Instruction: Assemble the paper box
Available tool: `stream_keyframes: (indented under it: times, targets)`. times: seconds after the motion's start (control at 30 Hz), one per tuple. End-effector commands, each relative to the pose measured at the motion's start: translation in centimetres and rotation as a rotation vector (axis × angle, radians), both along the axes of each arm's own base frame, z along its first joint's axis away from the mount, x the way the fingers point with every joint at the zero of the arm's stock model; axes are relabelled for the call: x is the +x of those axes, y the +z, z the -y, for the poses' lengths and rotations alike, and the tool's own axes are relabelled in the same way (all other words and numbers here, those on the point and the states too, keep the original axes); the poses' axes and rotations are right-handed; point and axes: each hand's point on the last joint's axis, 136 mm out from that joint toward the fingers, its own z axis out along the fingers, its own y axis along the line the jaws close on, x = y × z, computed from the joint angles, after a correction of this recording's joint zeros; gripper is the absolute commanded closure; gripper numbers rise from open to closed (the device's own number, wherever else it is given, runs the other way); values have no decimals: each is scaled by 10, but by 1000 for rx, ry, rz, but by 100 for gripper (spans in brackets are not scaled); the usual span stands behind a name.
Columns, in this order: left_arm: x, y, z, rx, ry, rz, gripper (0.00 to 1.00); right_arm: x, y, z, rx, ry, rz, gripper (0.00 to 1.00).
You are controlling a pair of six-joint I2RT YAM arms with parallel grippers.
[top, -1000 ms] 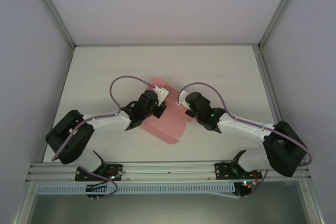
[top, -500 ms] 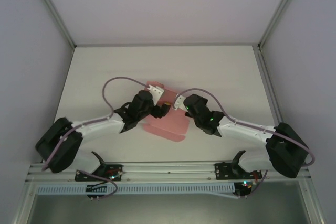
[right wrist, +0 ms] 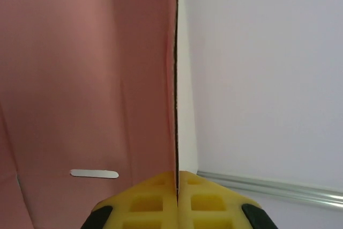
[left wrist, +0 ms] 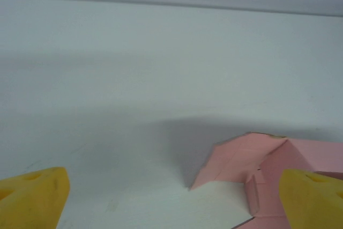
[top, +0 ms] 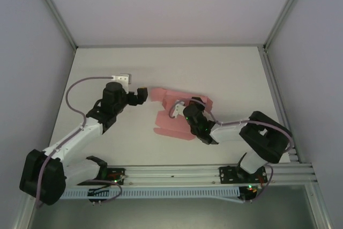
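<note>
Pinching an edge of the paper box point(top: 170, 126), the right gripper point(right wrist: 177, 178) is clamped tight. At the box's ten o'clock, the left gripper point(top: 143, 94) gapes wide, empty.

Plain pink thin-card paper box point(top: 169, 124) on a white bench point(top: 230, 73); the left end effector point(left wrist: 171, 199) has yellow pads point(left wrist: 35, 202).

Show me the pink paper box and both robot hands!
paper box point(top: 169, 125), top view, flat pink panel.
left hand point(top: 143, 94), top view, between its open fingertips.
right hand point(right wrist: 177, 186), right wrist view, where shut fingertips meet.
</note>
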Motion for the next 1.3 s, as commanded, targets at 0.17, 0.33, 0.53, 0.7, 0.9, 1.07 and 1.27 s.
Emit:
stream_keyframes:
  times: [0.17, 0.33, 0.53, 0.7, 0.9, 1.07, 1.27]
  targets:
    - [56, -39, -14, -77, 8, -143, 0, -4, 0, -13, -19, 55, 92, 100]
    - [90, -65, -2, -60, -40, -209, 0, -6, -1, -12, 9, 62, 70, 100]
    - [99, -92, 29, -101, -188, -277, 0, -8, 2, -12, 59, 57, 38, 100]
    - [78, -110, 47, -129, -272, -332, 0, -8, 2, -9, 56, 39, 39, 100]
    - [40, -96, 70, -149, -401, -293, 5, -7, 3, -9, 73, 30, 33, 100]
    - [15, -82, 86, -136, -469, -256, 8, -5, 5, -11, 89, 15, 30, 100]
    - [-6, -82, 107, -104, -538, -234, 11, -5, 0, -11, 75, 6, 22, 100]
